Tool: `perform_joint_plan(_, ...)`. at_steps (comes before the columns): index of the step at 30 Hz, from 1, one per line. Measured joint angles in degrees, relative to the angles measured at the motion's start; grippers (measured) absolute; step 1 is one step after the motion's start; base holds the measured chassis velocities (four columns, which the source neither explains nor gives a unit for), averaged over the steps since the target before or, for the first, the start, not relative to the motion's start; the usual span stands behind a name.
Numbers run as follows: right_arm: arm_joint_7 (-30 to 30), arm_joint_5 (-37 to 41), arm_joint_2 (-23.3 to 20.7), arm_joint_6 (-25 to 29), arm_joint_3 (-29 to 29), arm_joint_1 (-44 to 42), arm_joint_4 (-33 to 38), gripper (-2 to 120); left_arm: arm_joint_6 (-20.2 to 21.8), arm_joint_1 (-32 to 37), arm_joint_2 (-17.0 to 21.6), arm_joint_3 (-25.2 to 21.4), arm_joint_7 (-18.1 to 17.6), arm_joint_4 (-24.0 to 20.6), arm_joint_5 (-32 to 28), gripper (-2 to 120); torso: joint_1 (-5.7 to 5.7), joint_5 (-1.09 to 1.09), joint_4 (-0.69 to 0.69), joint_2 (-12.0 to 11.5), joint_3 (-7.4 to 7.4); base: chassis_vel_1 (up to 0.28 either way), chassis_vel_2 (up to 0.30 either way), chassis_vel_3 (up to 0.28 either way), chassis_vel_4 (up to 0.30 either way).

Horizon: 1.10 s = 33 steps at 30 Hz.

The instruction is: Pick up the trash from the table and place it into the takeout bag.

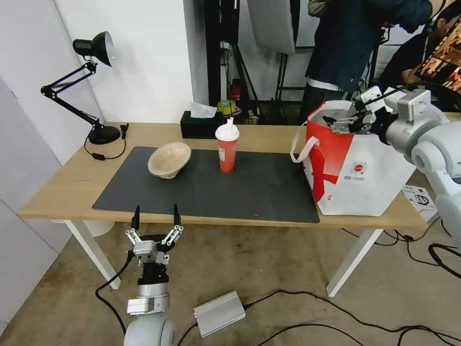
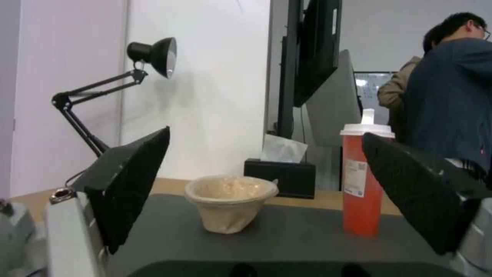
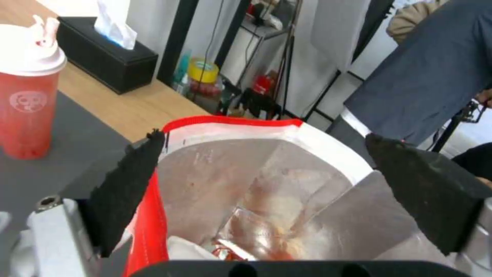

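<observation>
Right gripper (image 1: pixel 346 123) hangs spread wide over the takeout bag (image 1: pixel 357 168) on the right. Left gripper (image 1: pixel 156 222) waits spread near the table (image 1: pixel 269 137), before the pulp bowl (image 1: pixel 169 159) and red cup (image 1: pixel 226 150).

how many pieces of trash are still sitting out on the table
2: the pulp bowl at the mat's left and the red cup near its middle. Something white lies inside the bag; more may be hidden there.

No legible text, but the red cup has a label and the bag a logo.
</observation>
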Motion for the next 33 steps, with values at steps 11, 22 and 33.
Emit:
perform_joint_plan(11, 2.22, 2.51, -0.01, 1.81, 0.83, 0.37, 4.62, 100, -0.01, -0.06, 0.00, -0.04, -0.02, -0.05, 0.01, 100, 0.00, 0.00, 0.00, 0.00, 0.00, 0.000, 0.000, 0.000, 0.000)
perform_joint_plan(22, 5.41, 5.73, -1.01, 4.90, 2.02, -0.62, 10.07, 100, -0.01, 0.03, 0.00, 0.00, -0.07, -0.33, -0.01, 100, 0.00, 0.00, 0.00, 0.00, 0.00, 0.000, 0.000, 0.000, 0.000)
perform_joint_plan(33, 12.84, 6.88, -0.94, 15.75, 6.91, -13.72, 19.48, 100, 0.02, 0.48, -0.01, 0.29, -0.25, -1.02, -0.04, 100, -0.01, 0.00, -0.01, 0.00, 0.00, 0.000, 0.000, 0.000, 0.000)
